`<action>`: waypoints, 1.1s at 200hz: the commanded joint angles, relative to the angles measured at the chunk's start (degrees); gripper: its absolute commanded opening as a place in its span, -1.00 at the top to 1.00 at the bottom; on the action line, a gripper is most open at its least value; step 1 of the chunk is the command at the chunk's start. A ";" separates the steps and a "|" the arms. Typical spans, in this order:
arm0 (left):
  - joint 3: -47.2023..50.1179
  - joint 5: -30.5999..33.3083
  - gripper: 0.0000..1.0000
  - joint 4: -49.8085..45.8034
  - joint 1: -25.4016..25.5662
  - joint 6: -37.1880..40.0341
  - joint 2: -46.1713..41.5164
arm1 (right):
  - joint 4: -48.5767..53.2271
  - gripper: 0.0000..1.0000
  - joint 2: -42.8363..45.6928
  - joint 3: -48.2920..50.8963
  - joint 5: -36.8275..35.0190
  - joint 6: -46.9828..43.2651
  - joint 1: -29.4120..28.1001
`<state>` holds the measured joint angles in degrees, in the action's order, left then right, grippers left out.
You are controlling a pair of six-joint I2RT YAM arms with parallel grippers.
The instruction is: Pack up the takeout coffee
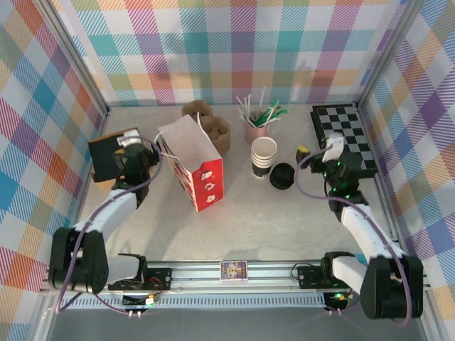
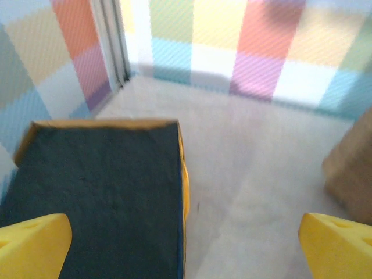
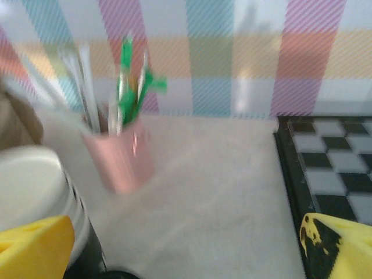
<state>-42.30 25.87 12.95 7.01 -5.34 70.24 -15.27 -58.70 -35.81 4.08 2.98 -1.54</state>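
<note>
The takeout coffee is out of view. A white and red paper bag [image 1: 193, 162] stands open-topped left of centre. My left gripper [image 1: 128, 145] hovers open over the right edge of a black yellow-rimmed pad [image 2: 99, 192], with nothing between its yellow fingertips [image 2: 35, 247]. My right gripper [image 1: 318, 150] stands open just right of a stack of lidless white cups [image 1: 264, 156] and a loose flat black lid [image 1: 282, 175]. In the blurred right wrist view the gripper [image 3: 186, 250] is empty, and the cup stack [image 3: 35, 186] lies beside its left fingertip.
A pink cup of straws and stirrers [image 1: 257, 128] stands behind the stack. A brown cardboard carrier [image 1: 210, 124] sits behind the bag. A black-and-white checkerboard [image 1: 345, 135] lies at the back right, close to my right gripper. Plaid walls enclose three sides.
</note>
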 commanded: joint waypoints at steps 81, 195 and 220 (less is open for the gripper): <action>-45.41 -10.23 -0.96 -64.15 2.62 -22.23 -3.55 | 72.80 -0.99 -15.96 -53.31 11.45 26.63 -0.82; -47.22 -13.61 -0.96 -85.18 19.47 -35.00 -4.06 | 80.75 -0.58 -29.32 -63.30 13.02 22.57 -8.80; -46.16 -16.37 -0.95 -81.41 21.15 -36.75 -1.43 | 79.81 -0.53 -30.22 -63.26 11.62 23.37 -10.64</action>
<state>-89.56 13.13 -70.43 26.44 -38.83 66.52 64.34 -88.01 -97.21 16.75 26.13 -10.76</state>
